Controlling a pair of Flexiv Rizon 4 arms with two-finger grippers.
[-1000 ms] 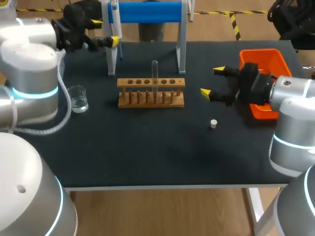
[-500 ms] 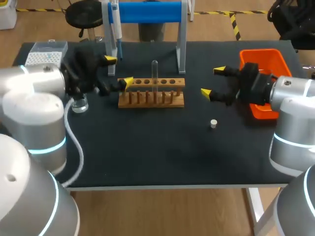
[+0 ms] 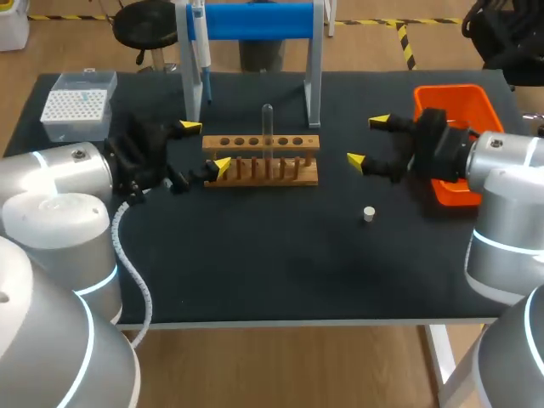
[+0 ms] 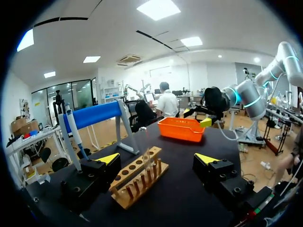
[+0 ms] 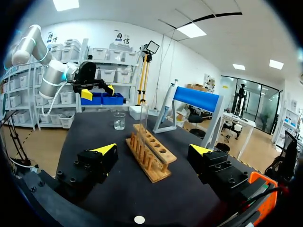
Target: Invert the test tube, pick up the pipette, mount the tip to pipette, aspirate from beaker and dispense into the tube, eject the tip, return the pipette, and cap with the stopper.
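A clear test tube [image 3: 267,126] stands upside down in the wooden rack [image 3: 262,161] at the table's middle. My left gripper [image 3: 205,146] is open at the rack's left end; in its wrist view the gripper [image 4: 157,159] has the rack [image 4: 140,177] and tube [image 4: 146,159] just ahead between the fingers. My right gripper [image 3: 367,141] is open to the right of the rack, facing it [image 5: 153,149]. The pipette [image 3: 202,53] hangs on the blue stand [image 3: 255,20]. A white stopper [image 3: 368,213] lies in front of the right gripper. The beaker [image 5: 119,120] shows only in the right wrist view, beyond the rack.
A tip box [image 3: 78,104] sits at the back left. An orange bin [image 3: 455,100] stands at the back right, behind my right arm. The stand's legs rise just behind the rack.
My left arm has swung down from the back left by the stand to the rack's left end, now covering the beaker in the head view. The right arm kept still.
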